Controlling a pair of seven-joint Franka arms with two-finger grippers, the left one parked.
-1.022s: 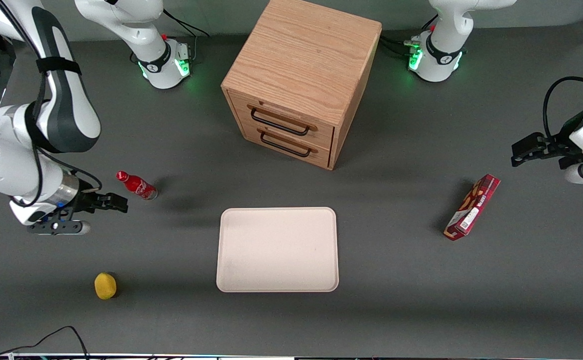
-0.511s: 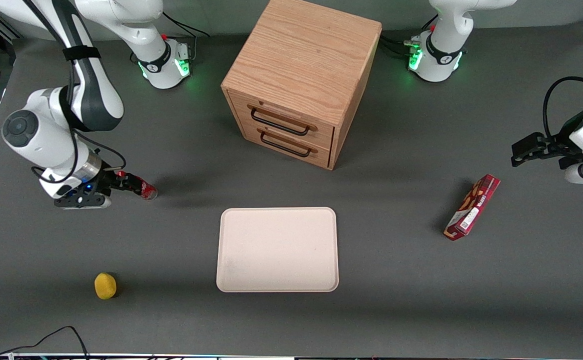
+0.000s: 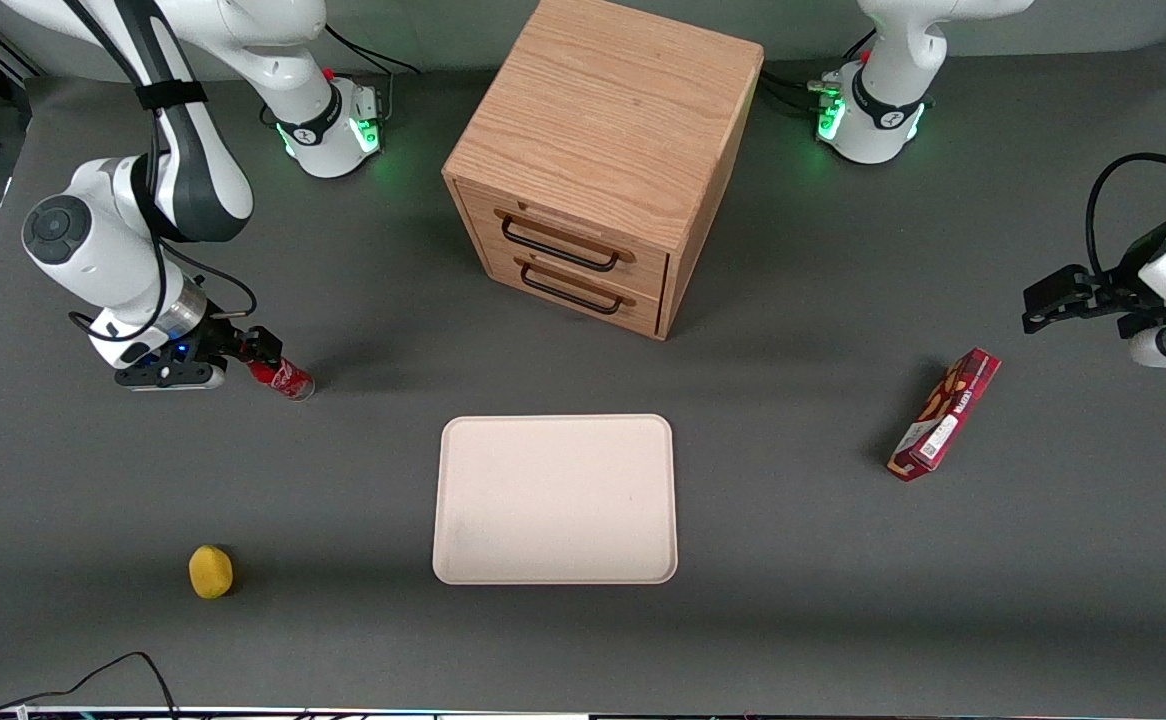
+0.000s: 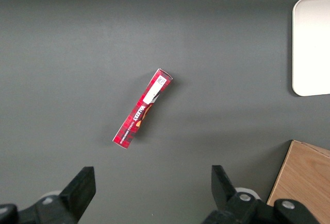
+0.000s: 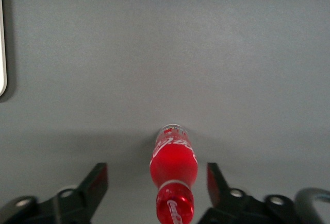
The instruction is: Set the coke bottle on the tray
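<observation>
**Tool straddles the bottle, grasp not yet made**

Bottle first: the coke bottle (image 3: 281, 377) stands upright on the bench (image 3: 843, 600), its capped end pointing into the tool (image 3: 255, 347) and its clear base pointing away from it. The tool sits well above the bench at the cap end, its two fingers (image 5: 95, 183) spread wide with clear gaps on either side of the bottle (image 5: 174, 175), so it is open and grips nothing. That straddling pose seems chosen so the jaws can close across the narrow width of the bottle rather than along its length, which would give the firmest hold on a round thing.

The tray (image 3: 555, 499) lies well apart from the tool, out past the bottle and nearer the front camera, bare. A yellow fruit-like object (image 3: 210, 571) rests nearer the camera than the tool, apart from it.

Likely next: close on the bottle, lift, carry it to the tray.
</observation>
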